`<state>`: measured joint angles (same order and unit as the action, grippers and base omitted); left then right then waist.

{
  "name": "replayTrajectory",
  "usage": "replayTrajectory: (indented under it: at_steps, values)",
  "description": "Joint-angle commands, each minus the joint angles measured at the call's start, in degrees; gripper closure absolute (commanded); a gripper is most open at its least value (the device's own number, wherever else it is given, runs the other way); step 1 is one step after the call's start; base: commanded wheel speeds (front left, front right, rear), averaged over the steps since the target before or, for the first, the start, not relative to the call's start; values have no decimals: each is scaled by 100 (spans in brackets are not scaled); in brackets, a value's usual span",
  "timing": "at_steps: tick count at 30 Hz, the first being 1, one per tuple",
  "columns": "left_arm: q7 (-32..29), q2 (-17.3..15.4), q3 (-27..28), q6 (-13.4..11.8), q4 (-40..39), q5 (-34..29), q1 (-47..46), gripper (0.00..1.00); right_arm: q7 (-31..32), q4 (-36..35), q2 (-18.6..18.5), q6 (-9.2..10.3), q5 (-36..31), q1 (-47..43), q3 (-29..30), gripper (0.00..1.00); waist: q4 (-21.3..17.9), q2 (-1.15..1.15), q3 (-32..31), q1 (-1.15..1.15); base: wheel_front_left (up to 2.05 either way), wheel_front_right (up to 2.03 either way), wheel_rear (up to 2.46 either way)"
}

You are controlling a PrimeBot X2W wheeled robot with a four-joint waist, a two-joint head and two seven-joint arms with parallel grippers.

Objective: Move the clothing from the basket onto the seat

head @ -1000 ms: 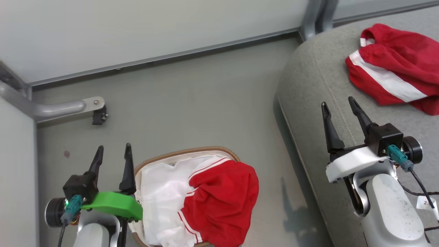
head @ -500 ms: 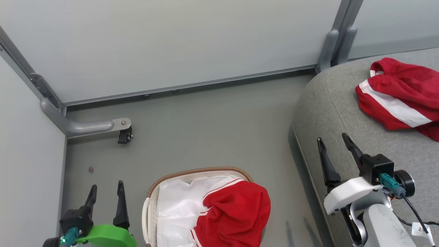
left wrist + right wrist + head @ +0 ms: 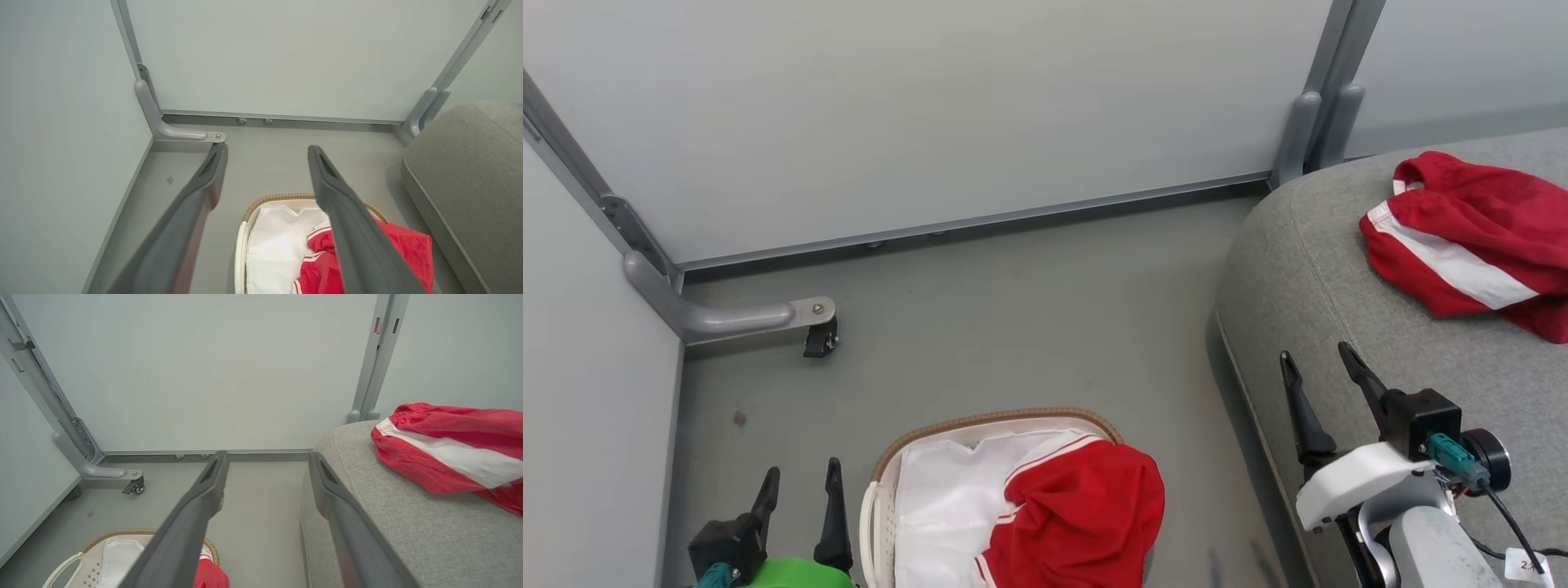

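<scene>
The left pincer [image 3: 802, 469] and right pincer [image 3: 1314, 353] stay wide apart, holding nothing. The head camera has tipped up. The left wrist view looks into the basket [image 3: 282, 197] of red clothes [image 3: 404, 245]. The right wrist view sees more red clothes [image 3: 449, 426] on the seat [image 3: 408, 531]. Bare floor [image 3: 1029, 327] lies between them.

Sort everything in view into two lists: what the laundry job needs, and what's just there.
Job: basket; grey seat; red garment in basket; red garment on seat.
Just there: white liner cloth; partition panels; caster foot; floor.
</scene>
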<state>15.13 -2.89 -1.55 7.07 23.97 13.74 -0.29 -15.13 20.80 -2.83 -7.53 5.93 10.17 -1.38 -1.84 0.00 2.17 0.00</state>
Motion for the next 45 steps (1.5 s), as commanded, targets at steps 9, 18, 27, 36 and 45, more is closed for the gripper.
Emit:
replayTrajectory:
  at_steps: [9,18,27,36,45]
  values:
    - [3,-8,-523,41,434,56,-863,0,-3,-407,-17,8,56,700,-118,0,-277,0,1099,0,0,0,0]
    - [4,-210,-1399,47,1017,213,-2010,0,-3,-788,-14,8,214,1474,-331,0,-614,0,2251,0,0,0,0]
    - [3,-580,-2405,47,1616,353,-2904,0,-2,-1142,-15,8,303,2026,-473,0,-871,0,3128,0,0,0,0]
    - [3,-956,-3311,47,2414,440,-3471,0,-3,-1376,-14,8,457,2308,-631,0,-1129,0,3727,0,0,0,0]
    - [4,-1179,-3994,48,2946,648,-3884,0,-2,-1590,-14,8,528,2485,-741,0,-1262,0,4281,0,0,0,0]
